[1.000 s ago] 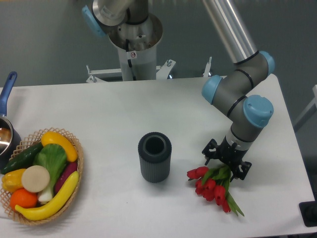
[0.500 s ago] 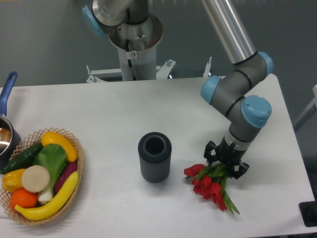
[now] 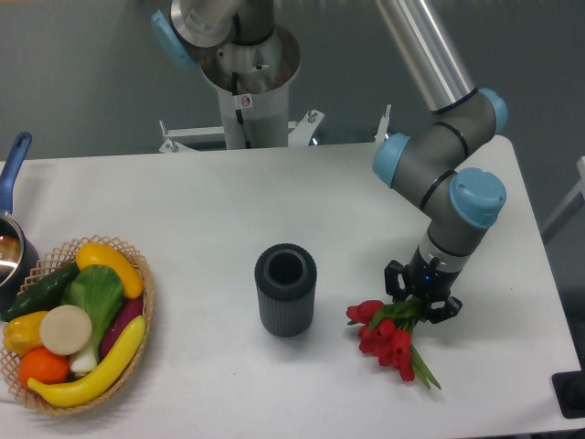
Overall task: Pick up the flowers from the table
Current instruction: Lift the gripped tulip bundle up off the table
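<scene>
The flowers (image 3: 387,337), a small bunch of red tulips with green leaves, are at the right front of the white table (image 3: 210,206). Their heads point toward the front left and one long leaf trails to the front right. My gripper (image 3: 421,299) points down at a slight tilt over the stem end of the bunch, with its dark fingers shut around the stems. The stem ends are hidden under the gripper. I cannot tell whether the tulip heads still touch the tabletop.
A dark grey ribbed vase (image 3: 286,290) stands upright just left of the flowers. A wicker basket (image 3: 146,297) of toy fruit and vegetables sits at the front left. A pot with a blue handle (image 3: 14,165) is at the left edge. The robot base (image 3: 249,78) stands behind the table.
The gripper's fingers have drawn in around the stems. The bunch has shifted slightly, and its trailing leaf now ends a little higher in view.
</scene>
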